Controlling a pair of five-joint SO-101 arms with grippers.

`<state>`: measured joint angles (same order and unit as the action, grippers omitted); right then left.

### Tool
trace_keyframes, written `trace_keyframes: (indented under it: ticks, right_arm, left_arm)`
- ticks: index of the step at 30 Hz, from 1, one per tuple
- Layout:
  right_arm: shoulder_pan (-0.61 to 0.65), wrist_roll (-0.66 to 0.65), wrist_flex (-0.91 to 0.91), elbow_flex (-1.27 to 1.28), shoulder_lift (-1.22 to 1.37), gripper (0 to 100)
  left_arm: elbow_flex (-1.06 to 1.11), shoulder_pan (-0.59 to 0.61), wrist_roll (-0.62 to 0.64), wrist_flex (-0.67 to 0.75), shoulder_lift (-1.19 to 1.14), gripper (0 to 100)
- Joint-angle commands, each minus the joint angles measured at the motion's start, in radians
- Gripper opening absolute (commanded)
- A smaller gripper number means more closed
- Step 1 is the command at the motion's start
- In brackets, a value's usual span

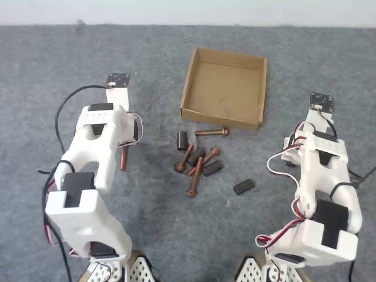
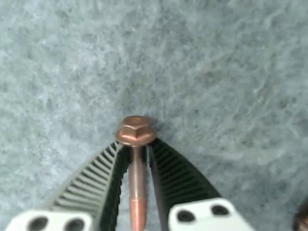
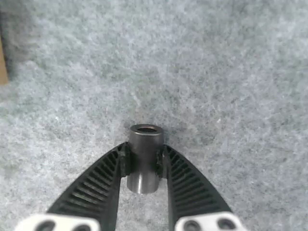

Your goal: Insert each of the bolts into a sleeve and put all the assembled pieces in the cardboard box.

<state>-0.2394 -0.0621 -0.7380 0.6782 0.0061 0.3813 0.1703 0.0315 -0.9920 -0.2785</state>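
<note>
The left arm (image 1: 94,158) stands folded over the left side of the counter (image 1: 147,229), with its wrist bent so that the left hand (image 2: 137,144) points down at the grey surface. Its fingers are pressed in on the shank of a held bolt (image 2: 136,130), whose hex head sticks out on the far side of the fingers; whether the head touches the surface cannot be told. The right arm (image 1: 323,170) is folded the same way over the right side, and the right hand (image 3: 145,150) pinches a held sleeve (image 3: 144,173) by its sides, with the open bore facing forward, away from the robot. The cardboard box (image 1: 258,88) sits at the far middle of the counter, between the two arms. Four loose bolts (image 1: 212,133) lie in front of it: one lies just beside the box's near wall, and three are crossed in a cluster a little nearer the arms. Four loose sleeves (image 1: 244,186) lie there too, three in among the cluster and one apart on the side of the right arm. With the held pieces that makes five bolts and five sleeves.
</note>
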Motion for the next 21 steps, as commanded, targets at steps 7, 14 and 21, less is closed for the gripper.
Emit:
trace_keyframes:
  ticks: [7,14,21]
  right_arm:
    - [0.01,0.005,-0.008,-0.071,-0.015,0.6]
    - [0.004,-0.133,-0.245,-0.209,-0.068,0.6]
    - [0.028,-0.611,-0.438,-0.256,-0.157,0.6]
  left_arm:
    - [0.134,0.026,-0.023,0.109,0.173,1]
    - [0.326,0.018,-0.025,0.281,0.336,1]
    - [0.329,0.018,-0.025,0.287,0.341,1]
